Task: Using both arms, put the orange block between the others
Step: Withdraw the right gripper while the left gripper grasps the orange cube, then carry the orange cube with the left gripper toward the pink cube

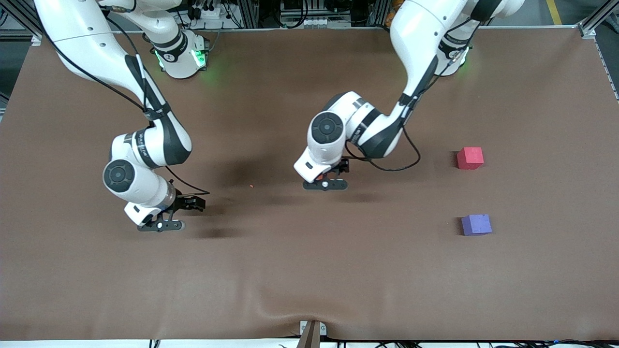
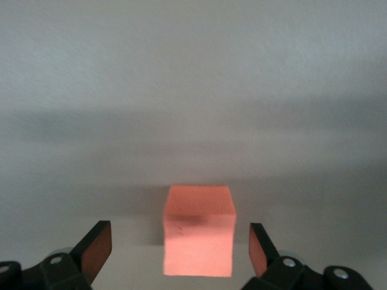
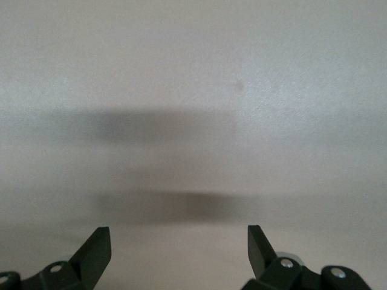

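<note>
- The left gripper (image 2: 180, 254) is released; the orange block (image 2: 198, 229) sits on the table (image 1: 309, 270) below its two fingers (image 2: 97, 244), touching neither.
- The block lies well apart from the red-pink cube (image 1: 470, 158) and the purple cube (image 1: 476, 224), which wait toward the left arm's end.
- The right gripper (image 3: 179, 251) waits, released, nothing between its fingers.
- Risk: if one finger meets the block first, it may push or tilt the block, giving a crooked hold.
</note>
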